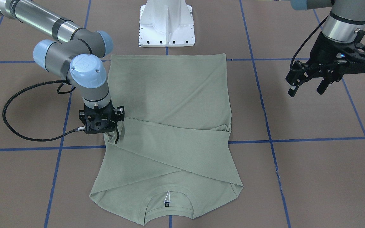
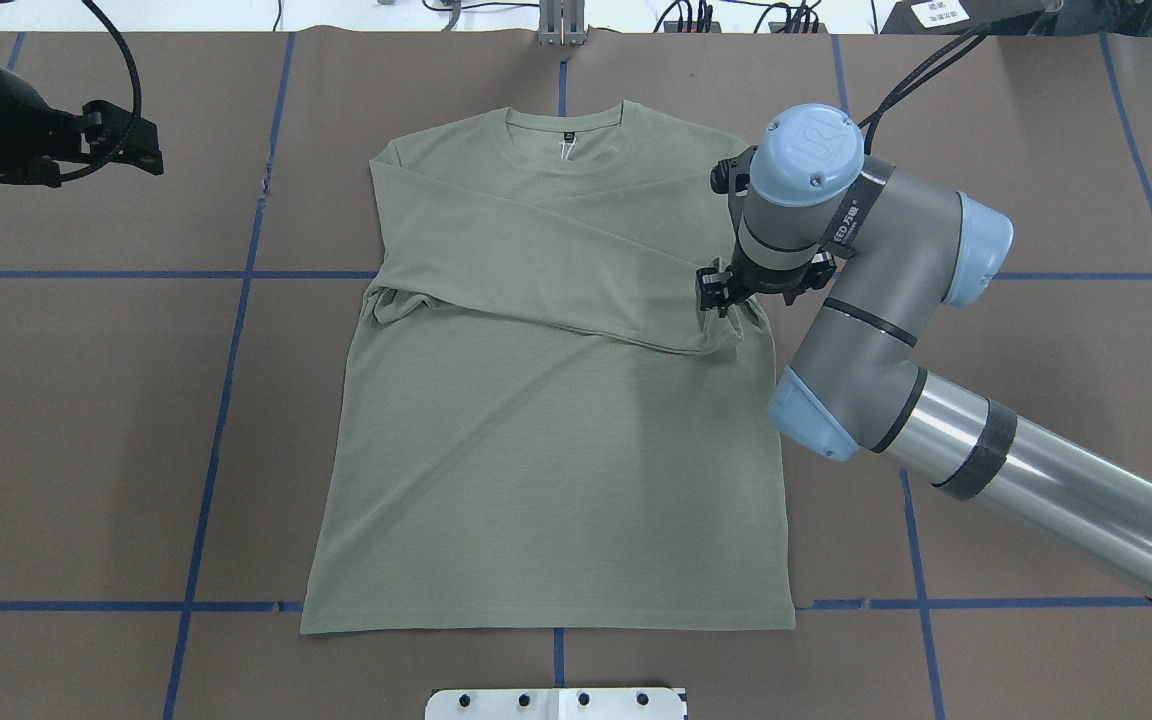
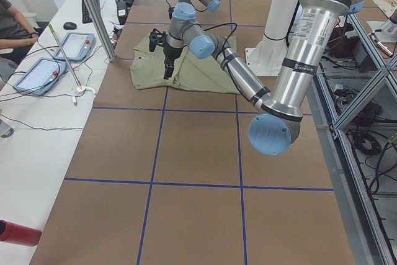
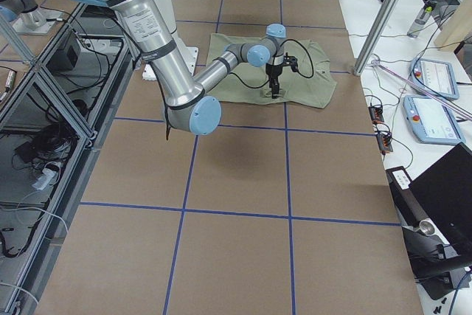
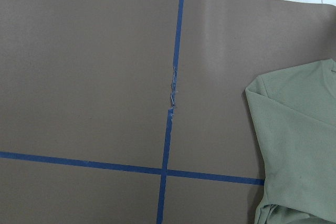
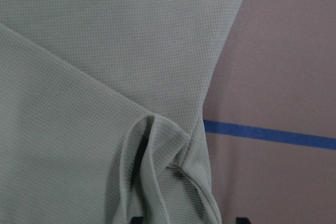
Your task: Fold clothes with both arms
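The sage-green shirt [image 1: 169, 95] lies flat on the brown table, collar and black label [image 1: 167, 204] away from the robot. Its sleeves are folded across the chest. It also shows in the overhead view [image 2: 536, 450] and the left wrist view [image 5: 299, 145]. My right gripper [image 1: 114, 137] is down at the shirt's side edge [image 2: 726, 305]. Its fingers stand apart on either side of a bunched sleeve cuff [image 6: 157, 171]. My left gripper [image 1: 306, 90] is open and empty. It hangs above bare table beyond the shirt's other side [image 2: 126, 150].
The white pedestal base [image 1: 166, 25] stands by the shirt's hem. Blue tape lines [image 1: 296, 139] grid the table. A side bench holds tablets [image 3: 40, 72] and cables, with a metal pole [image 3: 93, 10] at the table edge.
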